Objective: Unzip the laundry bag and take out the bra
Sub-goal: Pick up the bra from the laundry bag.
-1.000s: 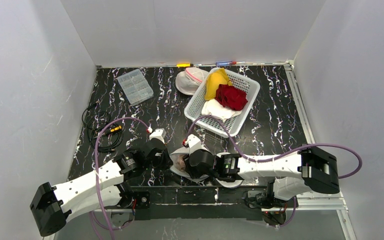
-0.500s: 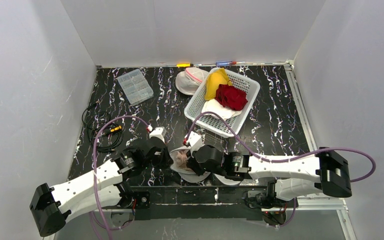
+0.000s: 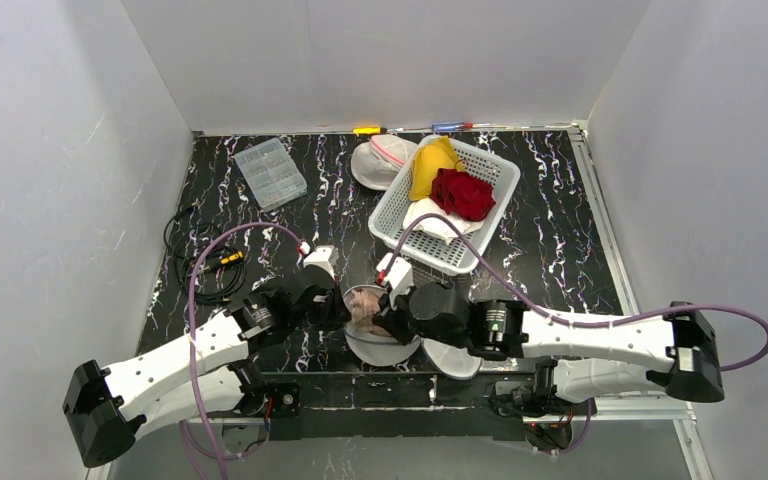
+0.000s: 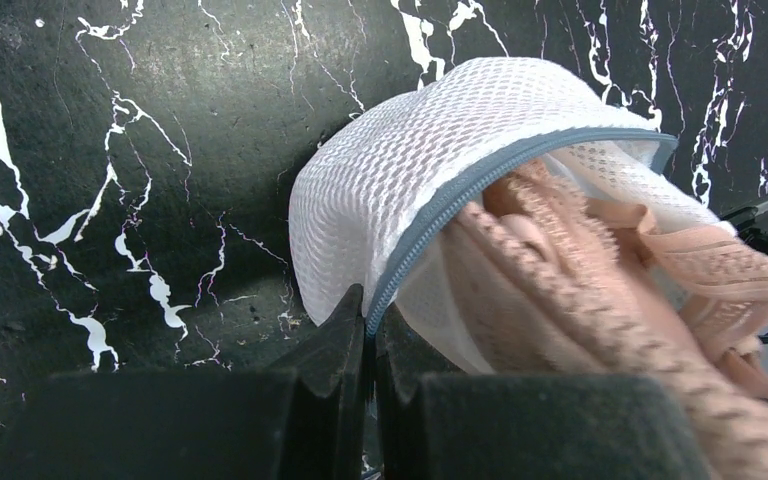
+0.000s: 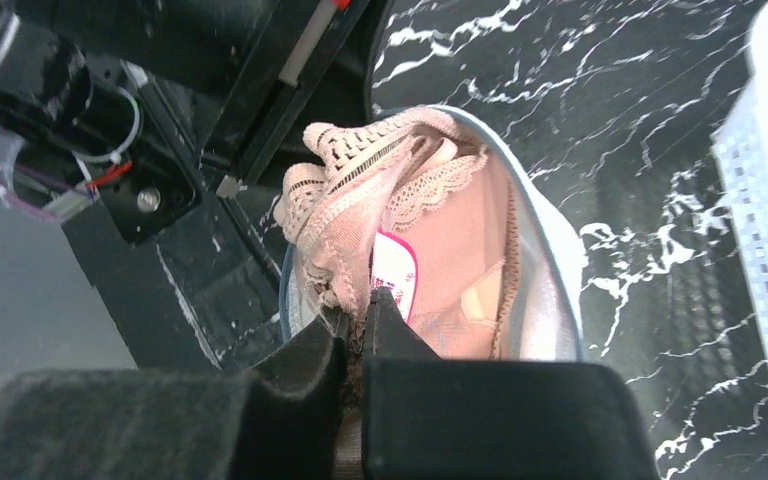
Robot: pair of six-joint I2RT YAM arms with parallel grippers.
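Within the last second the right arm has extended, and the right gripper (image 5: pixel 355 322), clamped on a fold of the bra (image 5: pixel 440 215), has drawn it partly out of the unzipped laundry bag (image 4: pixel 380 170). Extraction is judged to be about half complete. The left gripper (image 4: pixel 368 305), just beside it, pinches the bag's zipper edge as an anchor. Surface: black marbled table (image 3: pixel 560 250) with a white basket (image 3: pixel 392 215) beyond the grippers, enclosed by white walls (image 3: pixel 60 150).

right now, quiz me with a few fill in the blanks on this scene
The left gripper is shut on the bag's blue ____. The right gripper is shut on the ____. The red cloth lies in the white ____.
Missing: zipper; bra; basket.
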